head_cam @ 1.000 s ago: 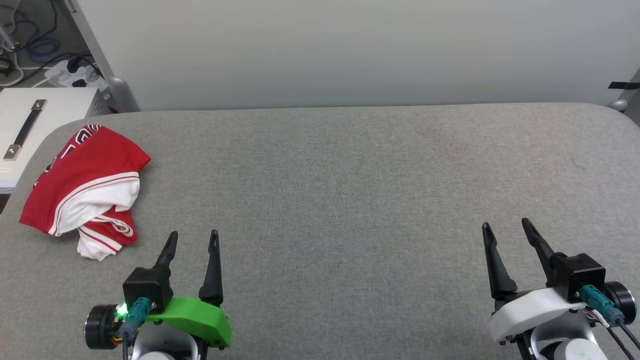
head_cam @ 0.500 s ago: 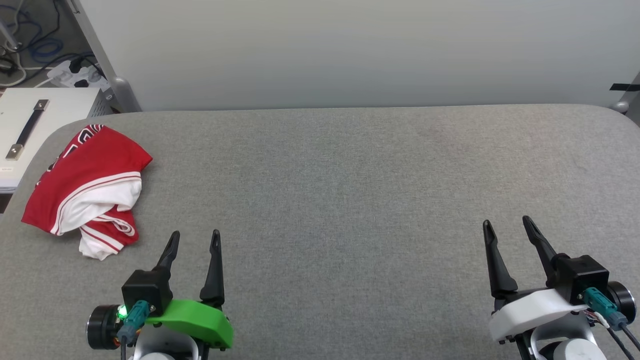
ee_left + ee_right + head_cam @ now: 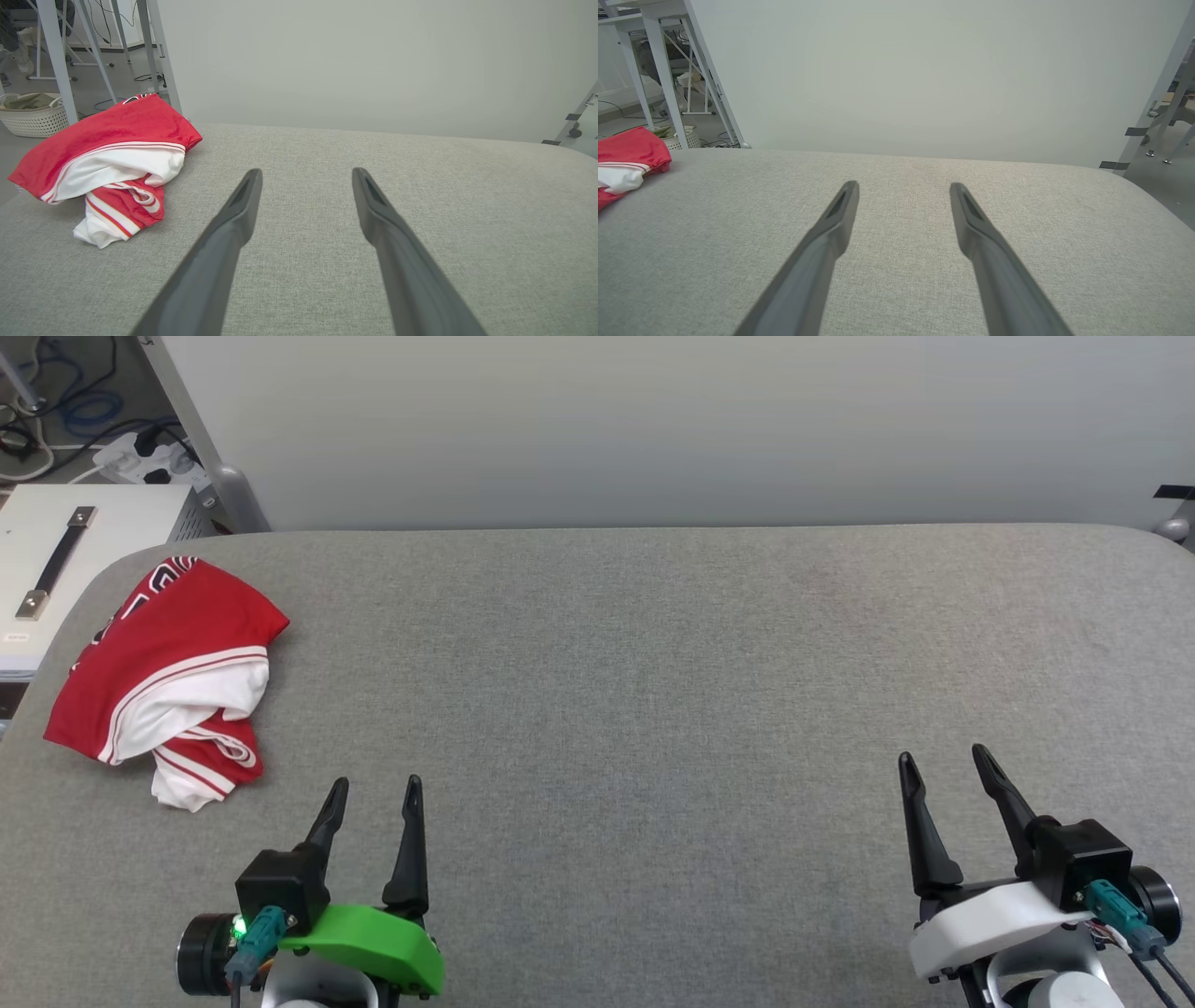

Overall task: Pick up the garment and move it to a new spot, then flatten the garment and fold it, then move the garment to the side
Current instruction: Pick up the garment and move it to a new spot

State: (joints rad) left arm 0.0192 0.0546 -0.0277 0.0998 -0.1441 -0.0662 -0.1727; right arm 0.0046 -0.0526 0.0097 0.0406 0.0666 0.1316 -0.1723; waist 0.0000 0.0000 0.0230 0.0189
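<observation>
Lying in a bunched-up heap, the garment (image 3: 168, 681) sits on the gray table (image 3: 653, 644) near its far left corner, at about 10 o'clock in the head view. It is red with white parts and red-and-white stripes. A bit of black and white print peeks out at its 12 o'clock edge. The left gripper (image 3: 376, 782) is over the table at about 7 o'clock in that view. The garment is at about 10 o'clock from it, near but not touching. Its two dark fingers are spread apart with nothing between them. The right gripper (image 3: 941, 754) is at about 5 o'clock, well apart from the garment, and its fingers are spread wide too, with nothing in them. A white box (image 3: 131, 523) with a dark handle stands just past the table's edge at 10 o'clock. A plain pale wall (image 3: 653, 429) runs along at 12 o'clock.
</observation>
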